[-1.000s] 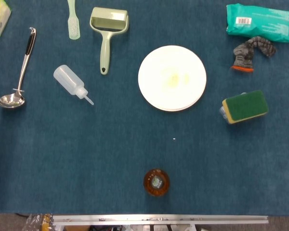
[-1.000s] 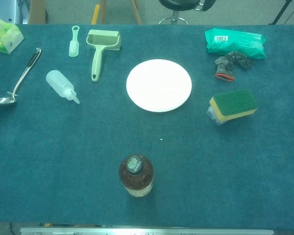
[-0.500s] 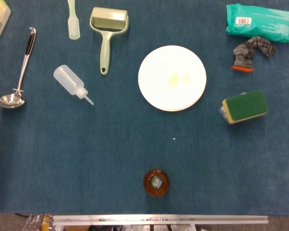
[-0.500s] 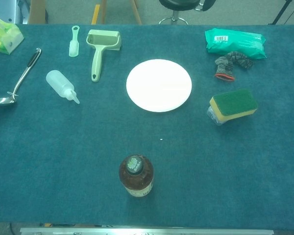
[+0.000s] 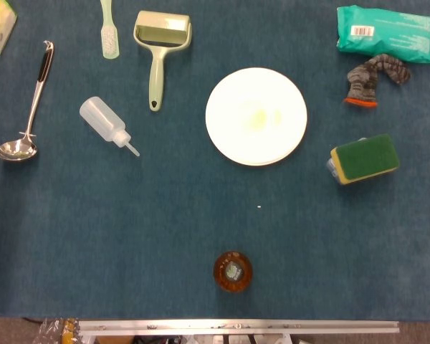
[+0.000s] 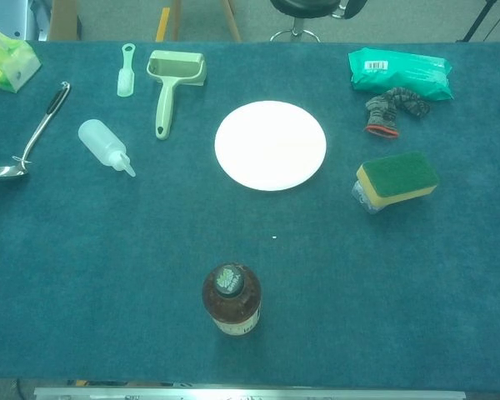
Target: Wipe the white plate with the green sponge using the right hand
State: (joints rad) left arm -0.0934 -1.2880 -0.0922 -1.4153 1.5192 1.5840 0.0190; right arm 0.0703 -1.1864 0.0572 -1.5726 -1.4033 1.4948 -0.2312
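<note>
— Blue cloth covers the tabletop [image 5: 165, 215]. What's cut off?

— At the head view's left edge, below the ladle [image 5: 27, 107], a pale sliver shows; too little to name it. A yellow-green packet [image 6: 7, 60] is clipped at the top left corner.

— And the hands?

— Neither shows clearly in either view, so I cannot tell how their fingers lie.

— Do the views differ?

— The chest view shows the bottle [image 6: 231, 298] from the side, with floor and chair legs beyond the far edge. The head view sees only its cap, and faint yellowish marks on the plate [image 5: 256, 116].

— The sponge [image 5: 363, 159]?

— Right of the plate, well apart, green face up over yellow, below a sock [image 5: 373, 77].
</note>
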